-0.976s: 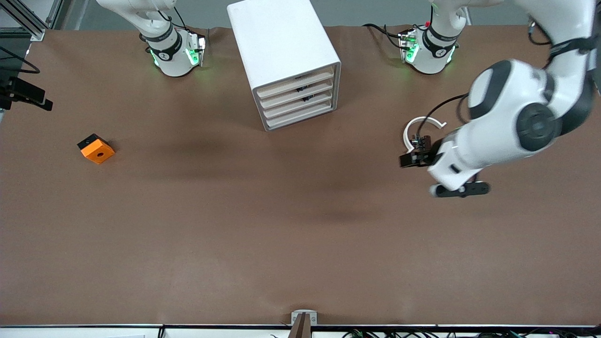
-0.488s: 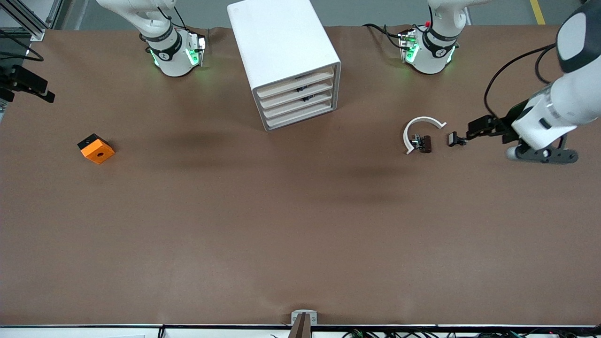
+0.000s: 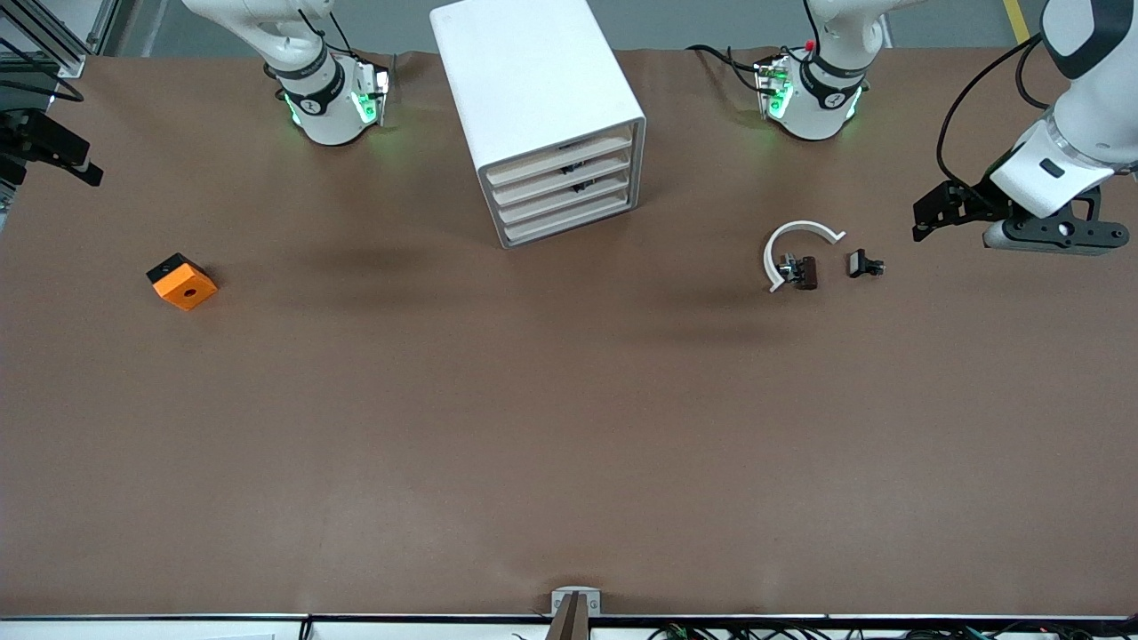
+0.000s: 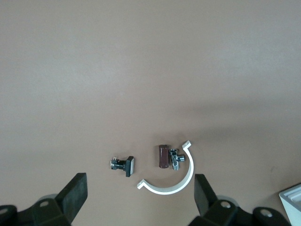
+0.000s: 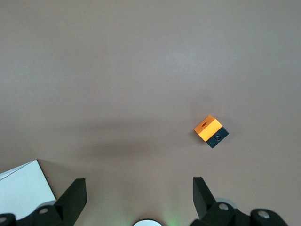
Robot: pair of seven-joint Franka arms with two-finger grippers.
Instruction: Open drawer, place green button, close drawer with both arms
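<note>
The white cabinet [image 3: 524,71] stands at the back middle of the table with all four beige-fronted drawers shut; the drawer [image 3: 569,199] is third from the top. The button is out of view. My left gripper [image 3: 929,213] is open and empty in the air over the left arm's end of the table. In the left wrist view it [image 4: 140,197] hangs over bare table beside a white arc [image 4: 181,181]. My right gripper [image 5: 140,197] is open, empty and high over its own base. In the front view only black parts of it [image 3: 53,147] show at the edge.
The white arc [image 3: 800,233] lies with a brown part [image 3: 805,272] inside it and a small black part [image 3: 862,264] beside it. An orange cube with a hole [image 3: 182,282] lies toward the right arm's end and also shows in the right wrist view [image 5: 209,129].
My left gripper has swung away from the white arc toward the left arm's end of the table, uncovering the small black part. The right hand's black parts have shifted slightly.
</note>
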